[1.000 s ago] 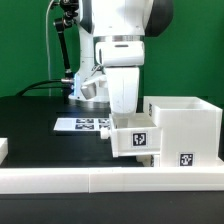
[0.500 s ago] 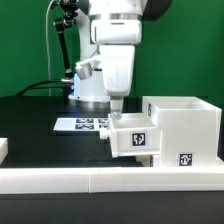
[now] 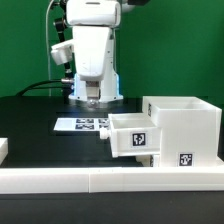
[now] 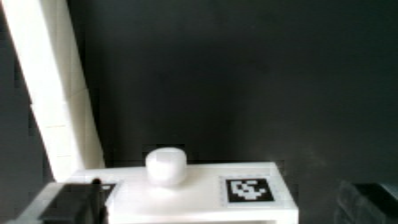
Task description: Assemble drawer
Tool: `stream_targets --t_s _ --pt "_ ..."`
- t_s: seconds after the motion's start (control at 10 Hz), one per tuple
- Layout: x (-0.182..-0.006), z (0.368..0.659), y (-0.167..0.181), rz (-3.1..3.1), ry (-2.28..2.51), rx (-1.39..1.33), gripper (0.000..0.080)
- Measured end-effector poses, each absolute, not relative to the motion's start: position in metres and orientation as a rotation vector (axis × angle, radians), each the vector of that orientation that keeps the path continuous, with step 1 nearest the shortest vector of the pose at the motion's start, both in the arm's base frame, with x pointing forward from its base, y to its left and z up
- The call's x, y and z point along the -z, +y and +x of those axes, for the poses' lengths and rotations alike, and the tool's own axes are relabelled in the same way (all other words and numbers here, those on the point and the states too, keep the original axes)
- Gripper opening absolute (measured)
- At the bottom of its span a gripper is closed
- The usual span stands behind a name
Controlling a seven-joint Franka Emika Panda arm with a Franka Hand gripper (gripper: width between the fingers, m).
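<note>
Arm's lifted off and swung toward the exterior view's left; fingers (image 4: 71, 203) wide and empty, tray (image 3: 132, 134) left slotted in housing (image 3: 183, 128).

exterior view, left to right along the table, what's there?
Flat white marker board with printed tags → small white plastic open-top tray with a black-and-white square tag → large white box-like drawer housing, the tray butted against it.

— Where's the drawer now?
— I see the white housing (image 3: 182, 130) upright by the table's front edge, tag facing front.
— And the tray?
— One small tray (image 3: 132, 134) sits partly slid into its side, tag outward, knob (image 4: 166, 166) showing.
</note>
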State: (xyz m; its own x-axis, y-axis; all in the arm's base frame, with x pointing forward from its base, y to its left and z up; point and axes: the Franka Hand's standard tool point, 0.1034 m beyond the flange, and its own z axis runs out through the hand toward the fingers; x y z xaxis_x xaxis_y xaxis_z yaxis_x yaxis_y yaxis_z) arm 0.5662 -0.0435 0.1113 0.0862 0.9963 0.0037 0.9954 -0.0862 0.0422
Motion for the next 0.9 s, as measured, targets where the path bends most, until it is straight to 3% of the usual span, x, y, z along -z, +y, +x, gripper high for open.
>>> stream_targets --t_s 0.2,0.4,0.6,0.9 --pt "-0.108 0.565 -0.044 2.294 2.11 -0.046 0.0649" --pt "-0.09 0.572 -0.045 2.273 2.159 -0.048 0.0649" --pt "-0.088 0.588 -0.046 2.249 2.176 -0.067 0.0649" --pt "-0.088 0.589 -0.051 2.243 2.185 -0.074 0.0649"
